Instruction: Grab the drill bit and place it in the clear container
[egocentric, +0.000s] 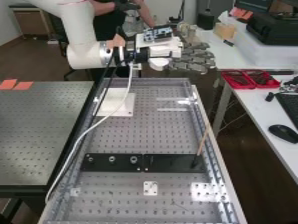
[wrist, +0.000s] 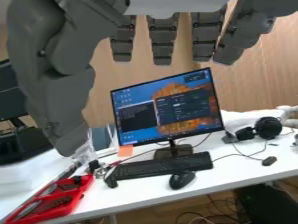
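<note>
High above the bench's far end, the hand (egocentric: 191, 59) stands out from the arm with its fingers extended and holds nothing. In the wrist view the hand (wrist: 162, 42) has straight fingers, with the thumb hanging well apart from them. A thin tan stick-like piece (egocentric: 202, 144), possibly the drill bit, leans upright at the right end of a black plate (egocentric: 169, 162), far from the hand. What looks like a clear container with pale edges (egocentric: 174, 109) sits near the bench's far right. I cannot tell its shape surely.
Round fittings (egocentric: 112, 160) sit on the black plate's left part. A white block (egocentric: 120, 103) stands at the far left of the perforated bench (egocentric: 120, 192). A cable hangs along its left side. Red trays (egocentric: 250, 79) and a mouse (egocentric: 284, 133) lie on the right-hand desk.
</note>
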